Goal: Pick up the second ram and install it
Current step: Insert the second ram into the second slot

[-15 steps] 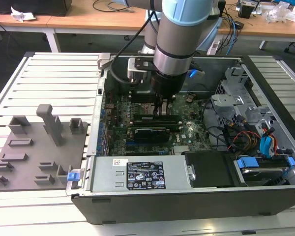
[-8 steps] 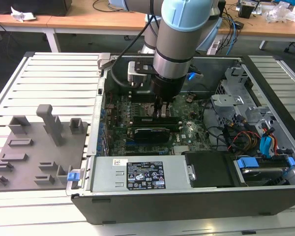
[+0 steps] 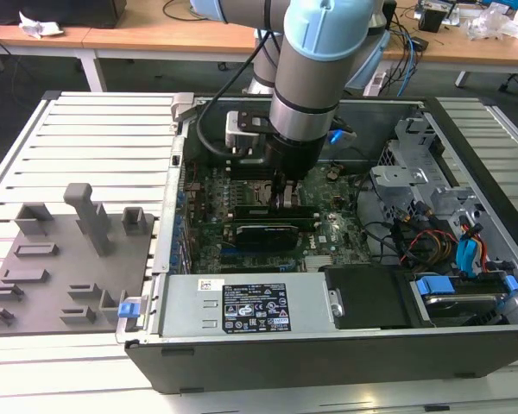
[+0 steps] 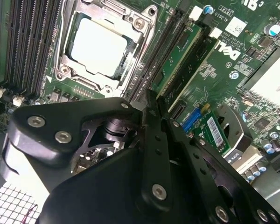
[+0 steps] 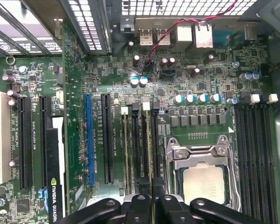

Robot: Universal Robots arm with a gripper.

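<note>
In the exterior view, the arm reaches down into the open computer case, and the gripper sits low over the motherboard, right at the memory slots beside the processor socket. In the second wrist view, the fingers stand narrow, closed on the second ram, a thin green strip lying along a slot. In the first wrist view, the fingertips meet over the slots left of the processor socket.

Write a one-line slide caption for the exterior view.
Robot arm's gripper lowered into an open computer case, over the memory slots on the motherboard.
</note>
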